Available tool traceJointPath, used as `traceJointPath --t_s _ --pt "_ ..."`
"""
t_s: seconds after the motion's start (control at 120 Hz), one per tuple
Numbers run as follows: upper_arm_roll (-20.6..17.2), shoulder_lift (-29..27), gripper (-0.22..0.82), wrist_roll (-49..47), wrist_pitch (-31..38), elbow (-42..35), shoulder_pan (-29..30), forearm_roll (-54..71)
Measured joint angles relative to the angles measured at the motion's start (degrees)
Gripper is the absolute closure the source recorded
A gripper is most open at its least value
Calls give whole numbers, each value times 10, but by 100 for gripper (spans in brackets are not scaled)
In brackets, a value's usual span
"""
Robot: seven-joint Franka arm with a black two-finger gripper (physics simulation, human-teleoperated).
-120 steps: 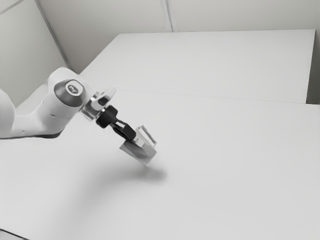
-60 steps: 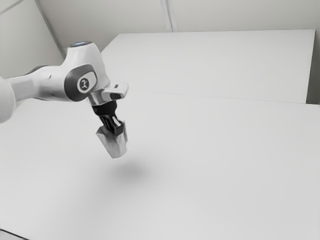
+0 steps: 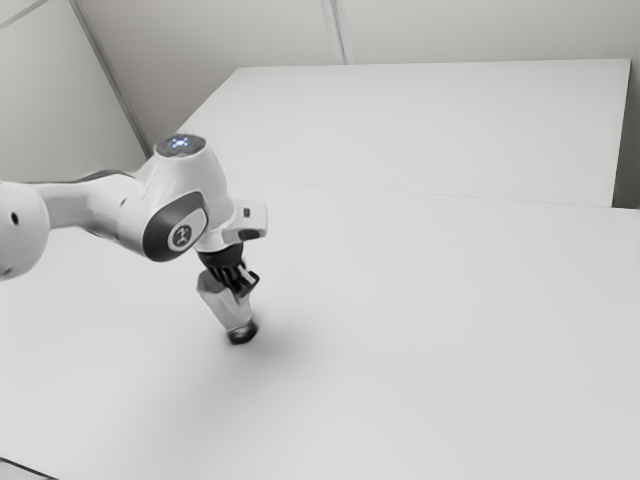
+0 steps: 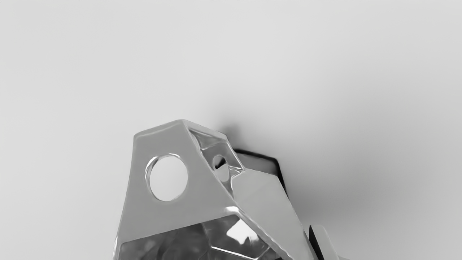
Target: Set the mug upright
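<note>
- Exterior view: the metallic mug (image 3: 222, 303) is held at a slant over the counter (image 3: 450, 310), its base low, touching or nearly so (which, cannot be told).
- The claw (image 3: 246, 289) is closed on the mug near its upper part, presumably so the base can be lowered first.
- The mouth is turned upward toward the claw; less tilt seems needed before release, lest it tip.
- A pale, smooth counter is crossed by a faint seam, with plain walls (image 3: 450, 30) behind.
</note>
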Motion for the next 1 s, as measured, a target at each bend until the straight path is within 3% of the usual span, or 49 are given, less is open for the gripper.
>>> traceJointPath --t_s 0.492,0.567,0.825,1.0 --pt "-1 24 77 -82 79 -41 1 10" --pt "-1 24 70 -86 81 -42 -1 6" --pt "-2 19 30 -96 79 -41 -6 -5" --pt "-2 16 15 -99 73 -29 -4 -8"
